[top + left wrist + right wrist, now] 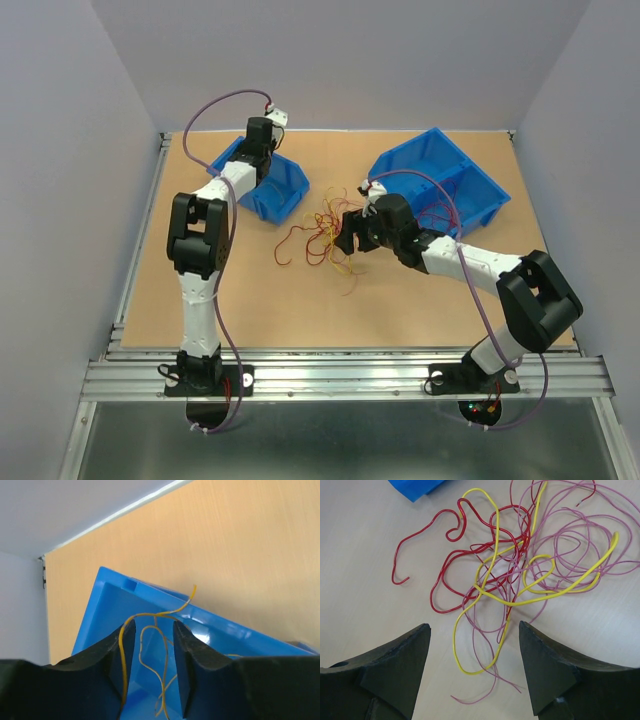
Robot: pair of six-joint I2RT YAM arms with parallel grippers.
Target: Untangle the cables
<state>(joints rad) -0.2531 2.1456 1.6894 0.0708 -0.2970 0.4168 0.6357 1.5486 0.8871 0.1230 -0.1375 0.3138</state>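
Note:
The cables (322, 232) lie in a loose tangle on the table's middle. In the right wrist view they (520, 565) are red, yellow and pink curly wires. My right gripper (349, 242) is open above the tangle. In its own view the right gripper (474, 627) hangs above the table, with a yellow loop (470, 670) lying between the fingers. My left gripper (260, 140) is over the small blue bin (270, 185). The left gripper (153, 625) has its jaws parted. A thin yellow wire (150, 614) drapes along one finger and hangs between them.
A large blue bin (450, 175) stands at the back right with a few wires (440, 215) in it. The small bin's rim (107, 595) shows in the left wrist view. Grey walls enclose the table at the back and sides.

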